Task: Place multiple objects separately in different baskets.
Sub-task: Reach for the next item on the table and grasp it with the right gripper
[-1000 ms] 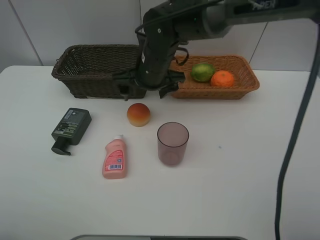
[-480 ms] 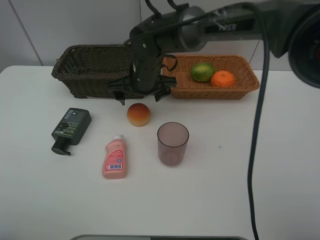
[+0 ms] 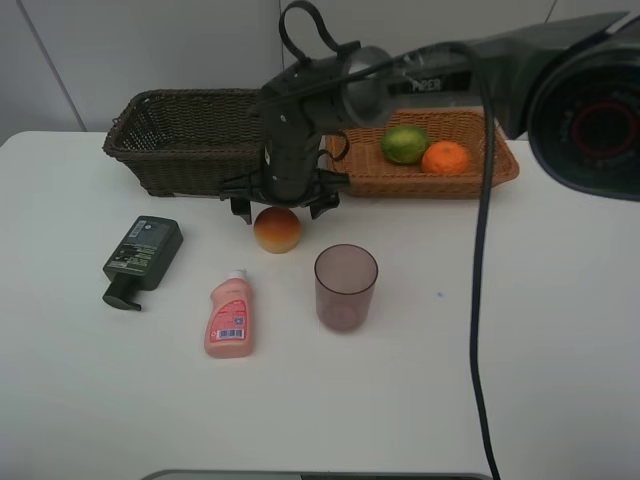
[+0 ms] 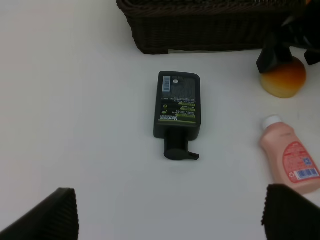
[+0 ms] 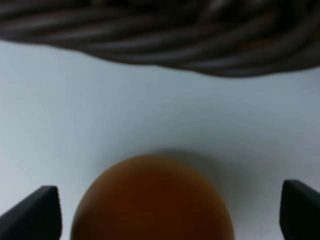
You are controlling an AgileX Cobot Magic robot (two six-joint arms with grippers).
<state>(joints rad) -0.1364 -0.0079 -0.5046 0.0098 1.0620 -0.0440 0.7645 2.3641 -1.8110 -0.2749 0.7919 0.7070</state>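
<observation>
Just in front of the dark brown basket [image 3: 170, 165], right gripper [image 3: 279, 210] hangs spread open, empty, jaws either side of the peach-like fruit [image 3: 277, 230]. Risk: fruit is round; an off-centre close may squirt it sideways, or a finger may snag the wicker wall.

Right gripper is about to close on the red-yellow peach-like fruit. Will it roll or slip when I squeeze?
The round red-yellow peach-like fruit sits loose on the smooth white table, so an off-centre touch would probably roll it. Its skin looks smooth, so it may slip from the open right gripper; close centred on it.
</observation>
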